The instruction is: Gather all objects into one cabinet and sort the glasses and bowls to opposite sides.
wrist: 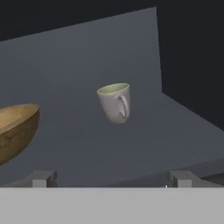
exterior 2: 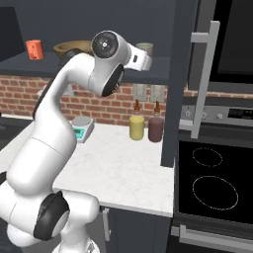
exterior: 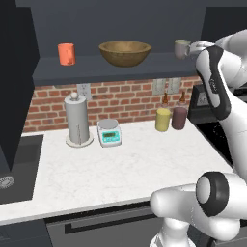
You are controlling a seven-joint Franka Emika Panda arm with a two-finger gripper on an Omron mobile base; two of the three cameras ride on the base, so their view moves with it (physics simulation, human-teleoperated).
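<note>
The dark slate cabinet shelf [exterior: 91, 67] carries all three objects. A small orange cup [exterior: 66, 54] stands at its left, the wide brown wooden bowl [exterior: 125, 52] in the middle, and the grey-beige mug [exterior: 182, 48] at the right. My gripper [exterior: 194, 48] hovers just right of the mug, level with the shelf. In the hand view the mug [wrist: 114, 103] sits a short way ahead, handle toward me, with the bowl's edge [wrist: 15, 129] at the left. The gripper [wrist: 111, 179] is open, its fingertips [wrist: 41, 178] wide apart and nothing between them. My arm hides part of the bowl [exterior 2: 66, 48] in the right base view.
On the white counter below stand a yellow canister [exterior: 163, 119], a maroon canister [exterior: 179, 117], a paper towel holder [exterior: 77, 119] and a kitchen scale [exterior: 109, 132]. A sink [exterior: 14, 169] lies at the left. A dark upright panel [exterior 2: 175, 79] and a stove [exterior 2: 212, 183] are at the right.
</note>
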